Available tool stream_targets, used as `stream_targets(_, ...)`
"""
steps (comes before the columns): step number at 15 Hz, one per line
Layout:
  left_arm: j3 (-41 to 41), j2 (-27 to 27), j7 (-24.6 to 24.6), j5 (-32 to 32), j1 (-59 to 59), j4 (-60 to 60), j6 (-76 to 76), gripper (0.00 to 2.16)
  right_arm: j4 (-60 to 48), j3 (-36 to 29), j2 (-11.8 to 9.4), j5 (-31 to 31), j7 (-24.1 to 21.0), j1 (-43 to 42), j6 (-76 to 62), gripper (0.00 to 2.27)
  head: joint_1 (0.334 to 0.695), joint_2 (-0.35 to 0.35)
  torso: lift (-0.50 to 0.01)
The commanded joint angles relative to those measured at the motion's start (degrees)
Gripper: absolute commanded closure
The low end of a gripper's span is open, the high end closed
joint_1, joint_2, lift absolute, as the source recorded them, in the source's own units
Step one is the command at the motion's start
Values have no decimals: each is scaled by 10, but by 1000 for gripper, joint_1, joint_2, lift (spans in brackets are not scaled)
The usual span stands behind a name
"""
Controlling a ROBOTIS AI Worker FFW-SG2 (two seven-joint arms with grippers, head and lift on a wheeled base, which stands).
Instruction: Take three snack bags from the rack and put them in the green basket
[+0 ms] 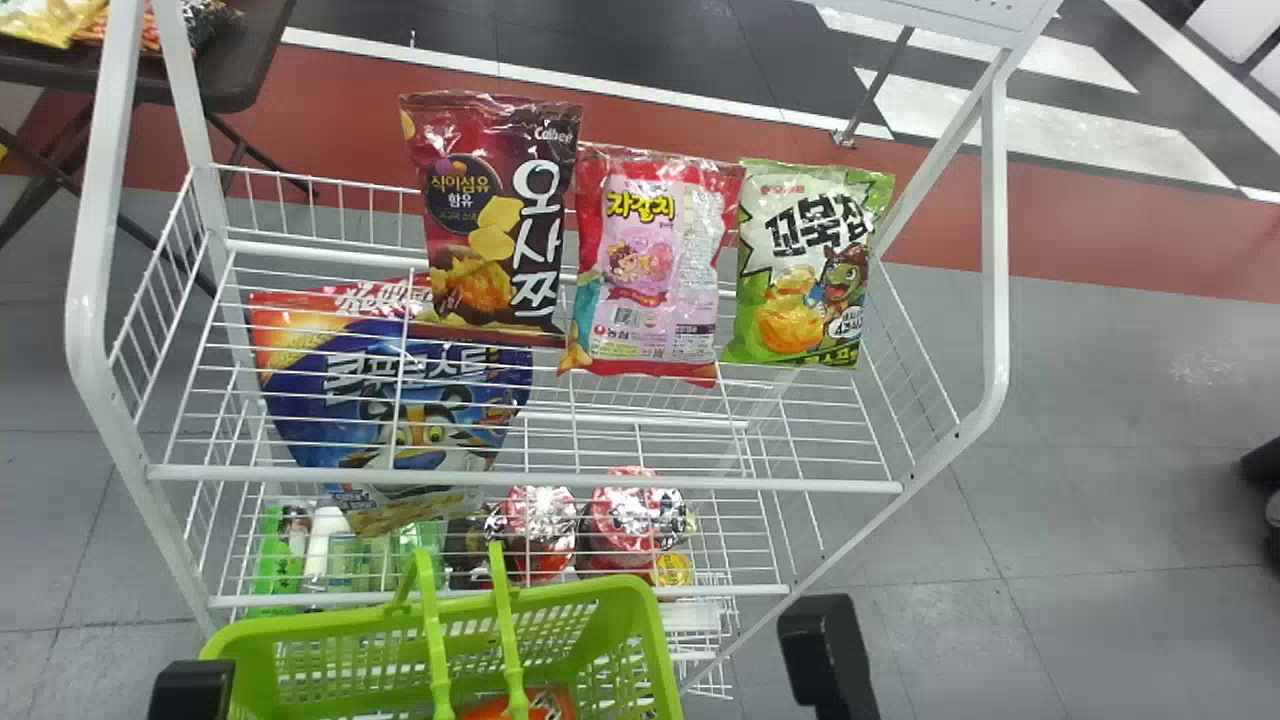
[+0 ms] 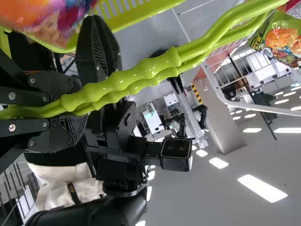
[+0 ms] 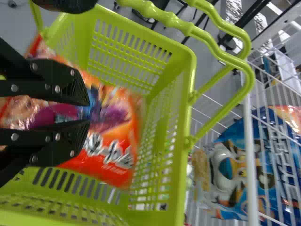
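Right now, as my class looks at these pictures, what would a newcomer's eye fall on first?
Probably the green basket low in the head view, with an orange bag inside. Next, the maroon bag, pink bag and green-and-white bag side by side, high on the white rack.

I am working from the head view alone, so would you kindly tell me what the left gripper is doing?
Observer: The left wrist view shows the left gripper closed on the two handles of the green basket.
Operator: Thank you. Where is the right gripper?
Observer: In the right wrist view, the right gripper is at the orange and red snack bag, within the basket's opening.
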Motion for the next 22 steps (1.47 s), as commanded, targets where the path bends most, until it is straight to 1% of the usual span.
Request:
stream_targets(1, 1, 0, 0, 0, -1, 1, 0, 1760, 5, -16, 8, -6, -3, 1, -58, 22, 695, -350, -7)
stream_targets(3, 1, 0, -1, 0, -1, 2, 0, 1760, 18, -21, 24, -11, -14, 1, -174, 43, 695, -350, -7)
stream_targets(5, 0, 0, -1, 0, 1, 2, 0, 1760, 50, -22, 34, -27, -57, -8, -333, 46, 695, -350, -7)
stream_targets(7, -11, 0, 1, -1, 1, 3, 0, 1760, 109, -12, 56, -27, -94, -38, -514, 53, 695, -350, -7)
stream_targets(8, -17, 0, 2, -5, 1, 4, 0, 1760, 136, -4, 67, -18, -120, -64, -552, 53, 695, -350, -7)
stream_targets(10, -29, 0, 6, -15, -2, 5, 0, 1757, 187, 14, 86, 5, -170, -134, -561, 53, 695, -350, -7)
stream_targets(11, -36, 0, 8, -18, -3, 5, 2, 1757, 219, 21, 93, 20, -186, -177, -559, 53, 695, -350, -7)
stream_targets(12, -43, 0, 8, -24, -7, 5, 11, 1757, 243, 30, 95, 37, -199, -213, -547, 53, 695, -350, -7)
stream_targets(13, -47, 0, 8, -27, -8, 5, 14, 1757, 274, 40, 96, 48, -208, -255, -531, 53, 695, -350, -7)
stream_targets(15, -49, 2, 7, -29, -10, 5, 16, 1757, 347, 43, 107, 50, -209, -335, -491, 53, 695, -350, -7)
stream_targets(16, -49, 3, 7, -28, -10, 4, 16, 1754, 376, 41, 112, 58, -217, -358, -492, 56, 695, -350, -7)
stream_targets(18, -52, 7, 6, -26, -22, 4, 32, 1713, 441, 40, 112, 80, -262, -397, -526, 63, 695, -350, -7)
stream_targets(19, -53, 7, 4, -24, -25, 5, 35, 1710, 458, 33, 112, 82, -270, -409, -526, 63, 695, -350, -7)
stream_targets(20, -53, 8, -4, -14, -26, 9, 37, 1710, 472, 26, 112, 76, -270, -418, -526, 63, 695, -350, -7)
stream_targets(22, -54, 10, -4, -11, -28, 10, 37, 1713, 494, 20, 111, 79, -268, -436, -517, 60, 695, -350, -7)
